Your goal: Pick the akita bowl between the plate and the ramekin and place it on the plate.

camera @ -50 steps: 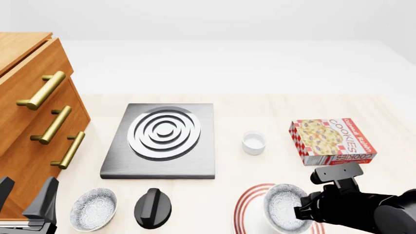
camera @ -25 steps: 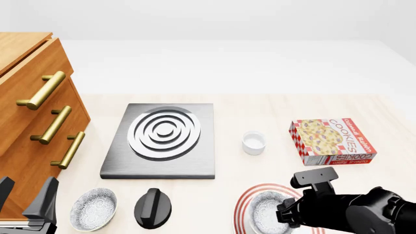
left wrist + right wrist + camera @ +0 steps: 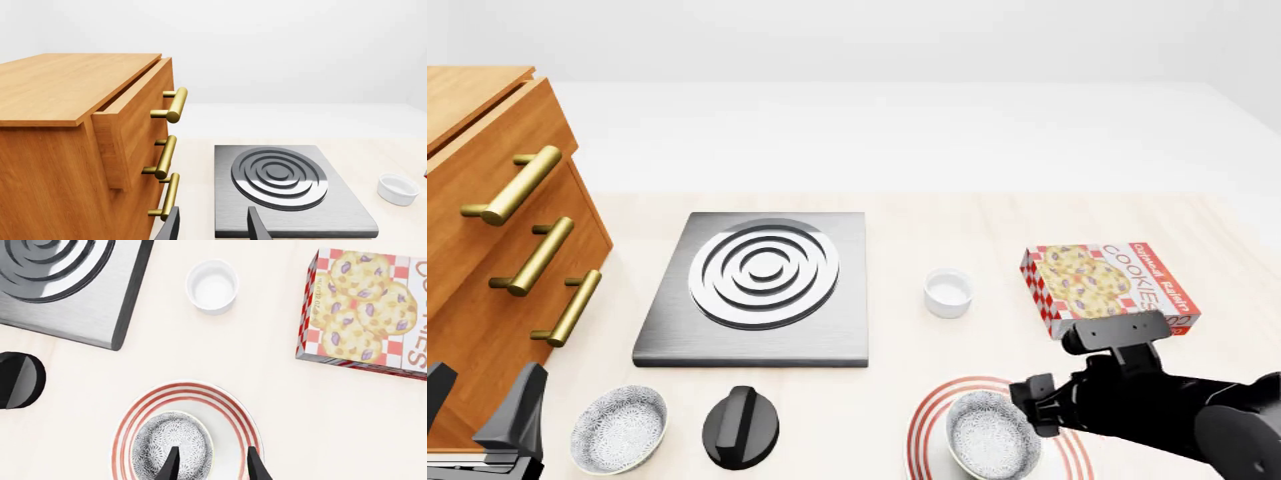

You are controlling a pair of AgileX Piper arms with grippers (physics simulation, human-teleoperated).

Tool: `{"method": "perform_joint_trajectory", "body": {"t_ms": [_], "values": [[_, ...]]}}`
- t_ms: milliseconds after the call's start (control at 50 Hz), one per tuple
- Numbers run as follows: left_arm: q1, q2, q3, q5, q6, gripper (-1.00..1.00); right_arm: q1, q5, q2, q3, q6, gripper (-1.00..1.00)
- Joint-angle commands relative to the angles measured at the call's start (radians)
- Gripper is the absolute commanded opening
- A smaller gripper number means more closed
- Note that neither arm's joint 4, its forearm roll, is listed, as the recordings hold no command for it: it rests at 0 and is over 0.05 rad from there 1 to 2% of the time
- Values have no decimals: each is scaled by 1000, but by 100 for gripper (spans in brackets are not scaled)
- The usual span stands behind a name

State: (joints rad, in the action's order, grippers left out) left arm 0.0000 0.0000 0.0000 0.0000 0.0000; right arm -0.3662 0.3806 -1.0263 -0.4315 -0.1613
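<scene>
Fingers of our right gripper (image 3: 208, 464) stand parted over the bowl (image 3: 172, 444), gripping nothing; one tip overlaps its rim. We see the bowl sitting on the plate (image 3: 230, 410) near the table's front edge. Our left gripper (image 3: 212, 226) is likewise spread, empty.

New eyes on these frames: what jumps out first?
Probably the red-ringed plate at the table's near right edge, with a speckled bowl resting on it and the right gripper open above. Then the bright cookie box further back on the right, and the wooden drawer cabinet with brass handles on the left.
</scene>
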Motion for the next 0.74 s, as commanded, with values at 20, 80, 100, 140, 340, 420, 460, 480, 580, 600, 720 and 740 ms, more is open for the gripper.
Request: {"method": "perform_joint_trajectory", "body": {"t_ms": [20,80,100,140,340,420,460,480,580,600,720,740], "values": [[0,0,0,0,0,100,94,24,163,-35,47,100],[0,0,0,0,0,100,110,-17,254,-27,64,100],[0,0,0,0,0,100,165,-7,316,-24,88,100],[0,0,0,0,0,100,272,9,420,-15,148,100],[0,0,0,0,0,100,261,11,514,-21,63,100],[0,0,0,0,0,100,278,44,567,-37,54,100],[0,0,0,0,0,100,299,64,595,-47,63,100],[0,0,0,0,0,100,295,67,594,-51,65,100],[0,0,0,0,0,100,392,111,702,-132,115,100],[0,0,0,0,0,100,418,123,714,-142,139,100],[0,0,0,0,0,100,422,83,692,-191,158,100],[0,0,0,0,0,100,489,47,706,-177,234,100]]}}
